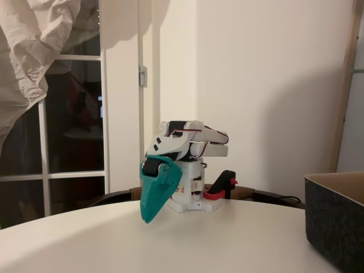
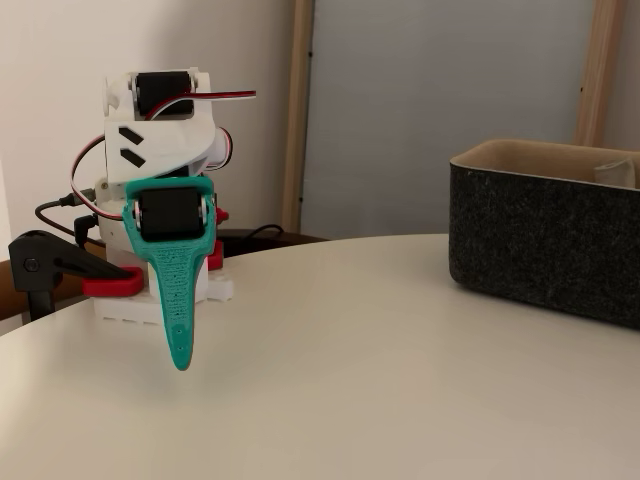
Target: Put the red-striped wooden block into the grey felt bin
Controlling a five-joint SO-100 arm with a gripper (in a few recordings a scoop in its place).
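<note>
Gripper [image 1: 149, 215]: teal, folded down and pointing at the table, tip hanging well above the white top. Sits around 7 o'clock from the arm's base in one fixed view; seen edge-on in the other [image 2: 181, 358], hanging at 6 o'clock under its black servo.
Fingers: look pressed together into one narrow wedge with nothing between them, so clenched on nothing, at least as far as both fixed views go.
Arm [image 1: 187, 139]: white, tucked up in a compact fold over its base, red and black wires looping out of the side.
Clamp [image 1: 222, 187]: red and black, pinning the base to the table edge, roughly 3 o'clock from the base in that view.
Grey felt bin [image 2: 545, 235]: fuzzy charcoal walls, tan inside, standing upright on the table way over at 3 o'clock, well apart from the gripper. Just a corner of it pokes in at 4 o'clock in the other fixed view [image 1: 335, 224].
Red-striped wooden block: can't tell where it is. Something pale peeks over the bin's near rim, too small to make out.
Table [image 2: 350, 380]: round, white.
Background: glass door with a crumpled pale sheet [image 1: 34, 51] hanging at 10 o'clock.
</note>
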